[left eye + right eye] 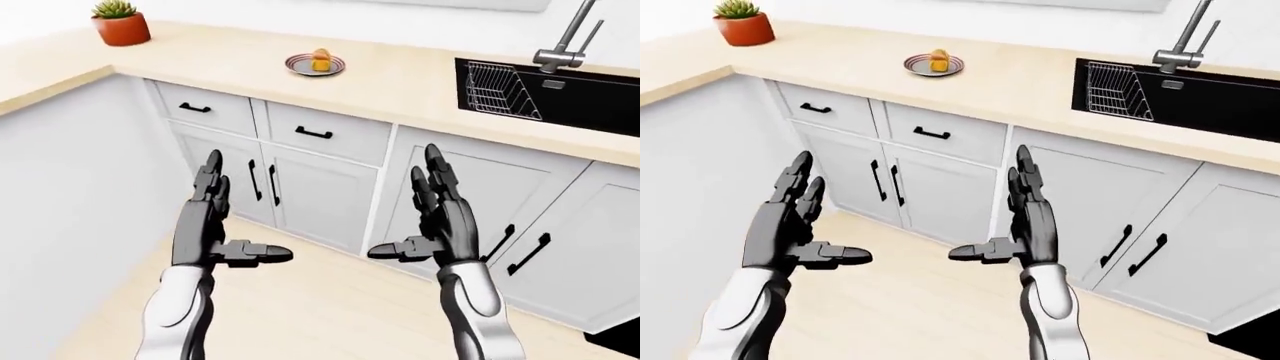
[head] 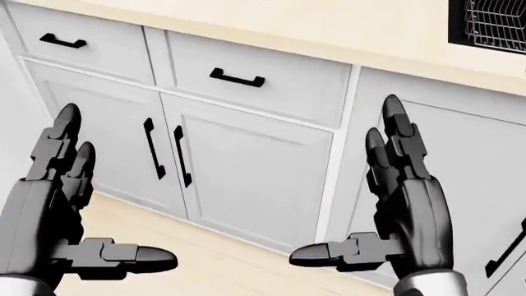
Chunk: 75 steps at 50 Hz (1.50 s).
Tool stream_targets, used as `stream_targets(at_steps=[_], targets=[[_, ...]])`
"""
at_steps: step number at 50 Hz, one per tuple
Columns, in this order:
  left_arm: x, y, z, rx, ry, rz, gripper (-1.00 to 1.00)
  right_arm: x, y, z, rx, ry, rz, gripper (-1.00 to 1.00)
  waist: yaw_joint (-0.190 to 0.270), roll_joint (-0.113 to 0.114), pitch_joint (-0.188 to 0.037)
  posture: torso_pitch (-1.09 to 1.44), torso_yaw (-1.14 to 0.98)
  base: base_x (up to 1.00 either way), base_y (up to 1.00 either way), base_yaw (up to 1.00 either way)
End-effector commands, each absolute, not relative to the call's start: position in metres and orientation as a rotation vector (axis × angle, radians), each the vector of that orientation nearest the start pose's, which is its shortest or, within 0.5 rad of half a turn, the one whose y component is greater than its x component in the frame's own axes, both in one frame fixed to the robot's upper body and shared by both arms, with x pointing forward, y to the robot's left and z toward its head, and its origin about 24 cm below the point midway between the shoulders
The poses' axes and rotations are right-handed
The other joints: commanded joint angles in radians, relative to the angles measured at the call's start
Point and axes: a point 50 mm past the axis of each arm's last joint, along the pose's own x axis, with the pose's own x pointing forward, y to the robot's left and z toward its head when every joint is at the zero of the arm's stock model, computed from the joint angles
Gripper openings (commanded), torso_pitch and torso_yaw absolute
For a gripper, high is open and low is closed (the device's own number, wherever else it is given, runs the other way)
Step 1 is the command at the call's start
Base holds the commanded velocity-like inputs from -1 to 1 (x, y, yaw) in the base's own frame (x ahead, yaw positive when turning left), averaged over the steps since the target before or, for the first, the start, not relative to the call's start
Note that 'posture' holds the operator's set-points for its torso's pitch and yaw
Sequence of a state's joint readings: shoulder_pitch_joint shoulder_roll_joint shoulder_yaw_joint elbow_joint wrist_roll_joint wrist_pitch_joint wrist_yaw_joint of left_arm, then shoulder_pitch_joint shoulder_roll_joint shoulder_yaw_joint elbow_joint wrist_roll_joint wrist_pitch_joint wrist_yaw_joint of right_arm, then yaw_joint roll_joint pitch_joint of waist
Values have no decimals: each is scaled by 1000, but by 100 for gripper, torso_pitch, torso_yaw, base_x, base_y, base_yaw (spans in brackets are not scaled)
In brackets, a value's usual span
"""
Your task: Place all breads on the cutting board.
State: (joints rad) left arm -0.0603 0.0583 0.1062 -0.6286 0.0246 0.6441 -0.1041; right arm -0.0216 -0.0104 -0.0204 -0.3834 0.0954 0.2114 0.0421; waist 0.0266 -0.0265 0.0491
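Both the left hand point(image 1: 215, 229) and the right hand point(image 1: 440, 221) are raised with fingers spread, grasping nothing, in the lower middle of the left-eye view. A bread point(image 1: 321, 60) sits on a plate point(image 1: 302, 67) on the counter point(image 1: 400, 82) at upper centre, with a potted plant point(image 1: 120, 21) at upper left and a sink point(image 1: 590, 97) at upper right.

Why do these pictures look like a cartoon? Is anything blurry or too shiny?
Left-eye view: flat, even light, no glare on the counter, and the small bread on its plate stays fairly sharp. Head view: the cabinet doors lean, because the camera looks steeply down. Right-eye view: only soft shading on the dark hands, left hand and right hand.
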Motion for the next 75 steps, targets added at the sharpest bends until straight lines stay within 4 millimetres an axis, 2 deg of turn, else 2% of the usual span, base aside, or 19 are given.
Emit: stream_targets(at_steps=[1, 3, 4, 11, 17, 20, 23, 40, 42, 46, 49, 55, 57, 63, 64, 70, 71, 73, 75], targets=[[239, 167, 152, 76, -125, -21, 100, 248, -153, 129, 65, -272, 43, 100, -5, -4, -13, 0, 0, 39, 25, 0], [239, 167, 151, 76, -124, -20, 100, 248, -153, 129, 64, -273, 41, 100, -7, -51, -26, 0, 0, 39, 31, 0], [239, 167, 150, 77, -124, -21, 100, 248, -153, 129, 63, -273, 41, 100, -25, -23, -16, 0, 0, 43, 35, 0], [238, 168, 154, 78, -130, -20, 100, 246, -153, 131, 63, -281, 42, 100, -23, -45, -27, 0, 0, 35, 54, 0], [239, 168, 156, 78, -133, -19, 100, 246, -154, 133, 72, -285, 39, 100, -10, 39, -28, 0, 0, 22, 72, 0], [238, 167, 159, 79, -136, -20, 100, 244, -155, 135, 78, -286, 38, 100, -6, 109, -73, 0, 0, 22, 72, 0], [237, 168, 161, 76, -141, -19, 100, 244, -155, 135, 80, -287, 37, 100, 19, 105, -16, 0, 0, 21, 72, 0], [239, 164, 164, 79, -143, -34, 100, 242, -164, 142, 94, -294, 7, 100, -36, 46, -27, 0, 0, 18, 13, 0], [239, 164, 167, 82, -146, -34, 100, 241, -166, 145, 97, -301, 0, 100, -43, 93, 15, 0, 0, 28, 0, 0], [240, 163, 173, 86, -152, -36, 100, 241, -169, 151, 97, -315, -7, 100, -73, 70, -19, 0, 0, 29, -2, 0], [240, 161, 176, 90, -158, -40, 100, 240, -171, 155, 103, -321, -13, 100, -97, 141, -11, 0, 0, 22, -30, -33], [240, 159, 177, 95, -159, -44, 100, 242, -170, 153, 100, -326, -6, 100, -5, 71, -32, 0, 0, 21, -15, -83], [240, 159, 179, 98, -163, -44, 100, 243, -168, 155, 83, -323, -6, 100, -23, 85, -25, 0, 0, 21, -23, 0], [240, 160, 183, 101, -170, -45, 100, 244, -169, 159, 95, -320, -17, 100, -6, -62, -64, 0, 0, 21, -12, 0], [240, 160, 184, 102, -171, -44, 100, 243, -170, 160, 96, -322, -20, 100, -19, -16, -40, 0, 0, 34, -34, 0], [241, 159, 186, 105, -176, -47, 100, 241, -171, 164, 111, -329, -5, 100, -31, 71, 27, 0, 0, 41, -40, 0], [241, 159, 187, 105, -177, -48, 100, 239, -170, 165, 98, -329, -8, 100, -45, 130, -9, 0, 0, 0, 0, -100], [240, 159, 187, 105, -177, -47, 100, 240, -170, 164, 93, -326, -7, 100, -21, 79, -22, 0, 0, 0, 0, -100], [240, 160, 187, 104, -176, -46, 100, 240, -170, 165, 87, -326, -5, 100, -26, 79, -32, 0, 0, 0, 0, -100]])
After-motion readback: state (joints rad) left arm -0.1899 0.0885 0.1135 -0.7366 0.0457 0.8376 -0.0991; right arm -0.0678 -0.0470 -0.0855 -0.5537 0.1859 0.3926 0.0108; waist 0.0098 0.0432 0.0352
